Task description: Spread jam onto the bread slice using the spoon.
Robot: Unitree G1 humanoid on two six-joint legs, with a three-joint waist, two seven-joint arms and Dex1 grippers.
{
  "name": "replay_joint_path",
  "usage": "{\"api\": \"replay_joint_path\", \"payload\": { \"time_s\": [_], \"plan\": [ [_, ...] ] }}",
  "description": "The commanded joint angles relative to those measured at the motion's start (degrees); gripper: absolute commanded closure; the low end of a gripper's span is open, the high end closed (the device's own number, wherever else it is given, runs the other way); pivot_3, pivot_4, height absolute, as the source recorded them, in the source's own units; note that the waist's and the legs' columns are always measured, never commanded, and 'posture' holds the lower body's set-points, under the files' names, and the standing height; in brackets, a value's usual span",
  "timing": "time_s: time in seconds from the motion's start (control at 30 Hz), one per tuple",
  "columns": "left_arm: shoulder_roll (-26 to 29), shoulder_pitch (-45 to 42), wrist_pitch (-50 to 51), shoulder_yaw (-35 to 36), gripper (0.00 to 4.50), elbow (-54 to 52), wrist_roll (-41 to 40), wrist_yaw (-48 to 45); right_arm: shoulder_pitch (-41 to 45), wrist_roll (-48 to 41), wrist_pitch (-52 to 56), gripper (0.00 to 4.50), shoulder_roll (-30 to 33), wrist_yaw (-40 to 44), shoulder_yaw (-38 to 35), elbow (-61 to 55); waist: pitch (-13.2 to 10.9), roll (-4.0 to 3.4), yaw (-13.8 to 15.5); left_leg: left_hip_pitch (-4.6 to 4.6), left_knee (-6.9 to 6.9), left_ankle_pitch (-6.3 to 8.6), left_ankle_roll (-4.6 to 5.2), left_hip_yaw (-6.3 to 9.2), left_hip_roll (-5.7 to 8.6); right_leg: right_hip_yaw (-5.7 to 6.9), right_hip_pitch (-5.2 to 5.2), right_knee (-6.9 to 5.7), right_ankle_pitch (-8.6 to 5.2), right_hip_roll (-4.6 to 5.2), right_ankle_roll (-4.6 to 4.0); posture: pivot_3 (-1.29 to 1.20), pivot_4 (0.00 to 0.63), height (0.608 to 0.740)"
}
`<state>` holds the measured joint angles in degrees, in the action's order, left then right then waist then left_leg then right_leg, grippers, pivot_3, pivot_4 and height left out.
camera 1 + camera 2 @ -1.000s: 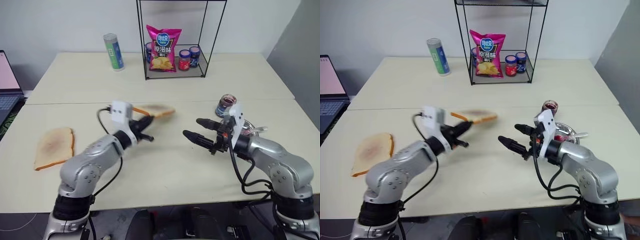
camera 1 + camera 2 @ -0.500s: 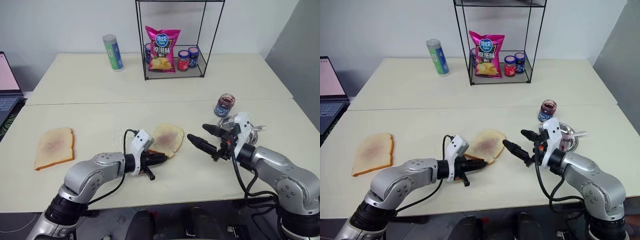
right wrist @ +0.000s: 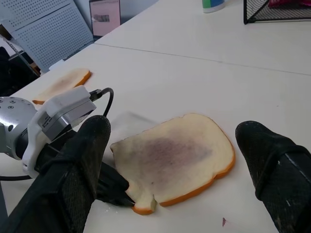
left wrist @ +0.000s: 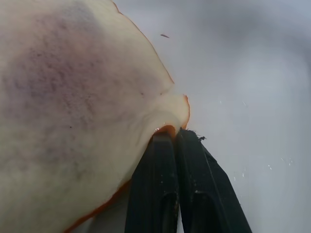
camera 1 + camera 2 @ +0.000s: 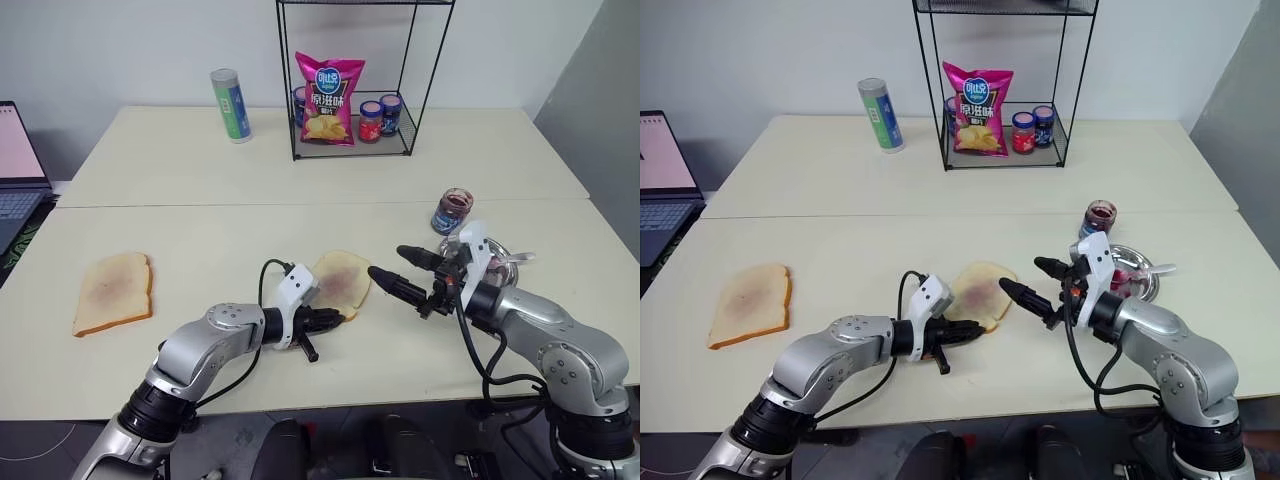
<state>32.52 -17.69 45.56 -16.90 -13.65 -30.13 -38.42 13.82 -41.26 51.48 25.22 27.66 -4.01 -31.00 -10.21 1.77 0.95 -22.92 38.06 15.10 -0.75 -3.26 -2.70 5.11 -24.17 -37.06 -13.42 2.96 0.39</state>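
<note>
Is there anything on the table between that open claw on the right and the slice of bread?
Nothing: in the right wrist view only bare table lies between the open right tool and the bread slice.

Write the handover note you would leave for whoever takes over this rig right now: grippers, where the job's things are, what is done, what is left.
Left gripper: shut on a corner of the bread slice, which lies on the table.
Right gripper: open, holding nothing, above the table beside the slice.
Spoon: in the metal dish, near the open jam jar.
Done: slice is in place, centre purple-stained.
Left: pick up the spoon, scoop jam, spread it.
</note>
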Motion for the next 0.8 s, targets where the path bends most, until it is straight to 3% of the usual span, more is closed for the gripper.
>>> {"api": "replay_joint_path", "payload": {
  "time_s": [0.03, 0.37, 0.63, 0.73, 0.8],
  "plan": [
    [0.2, 1.1, 0.7, 3.5, 3.99, -3.0, -1.3, -0.7, 0.4, 0.0, -1.7, 0.00, 0.4, 0.7, 0.2, -0.4, 0.0, 0.00, 0.0, 0.00, 0.00, 0.00, 0.00, 0.00, 0.00, 0.00, 0.00, 0.00, 0.00, 0.00, 0.00, 0.00, 0.150, 0.740],
    [3.2, 4.6, 6.0, 8.8, 1.74, -9.3, -5.0, -1.9, 0.7, 0.4, -3.2, 0.00, -0.2, 0.8, 1.7, 0.9, 0.0, 0.00, 0.0, 0.01, -0.01, 0.00, 0.00, 0.00, -0.02, 0.01, -0.02, -0.02, 0.00, 0.00, 0.00, 0.00, 0.150, 0.740],
    [12.8, 12.5, 12.4, 17.8, 0.04, -20.9, -14.9, -6.8, -1.5, 0.5, -4.2, 0.00, 0.8, 2.0, 0.7, 1.3, 0.0, -0.01, -0.4, 0.00, -0.06, 0.00, -0.01, 0.00, -0.05, 0.01, -0.02, 0.01, -0.01, 0.01, -0.01, 0.00, 0.150, 0.740],
    [14.7, 9.5, 8.7, 20.5, 0.01, -18.7, -13.7, -8.6, -2.0, 0.3, -3.9, 0.00, 0.3, 0.3, 0.1, 0.7, 0.0, -0.02, 0.1, 0.00, -0.01, 0.00, -0.01, 0.01, -0.01, 0.03, -0.01, 0.00, -0.01, 0.05, -0.01, 0.00, 0.150, 0.740],
    [13.4, 4.6, 5.3, 18.6, 0.01, -15.1, -10.3, -8.0, -3.5, 1.2, -4.1, 0.00, 0.4, -1.1, -0.4, -0.2, 0.0, -0.02, 0.4, 0.01, 0.02, -0.01, 0.00, 0.02, 0.00, 0.03, 0.00, -0.02, 0.00, 0.05, 0.00, 0.00, 0.150, 0.740]
  ]
}}
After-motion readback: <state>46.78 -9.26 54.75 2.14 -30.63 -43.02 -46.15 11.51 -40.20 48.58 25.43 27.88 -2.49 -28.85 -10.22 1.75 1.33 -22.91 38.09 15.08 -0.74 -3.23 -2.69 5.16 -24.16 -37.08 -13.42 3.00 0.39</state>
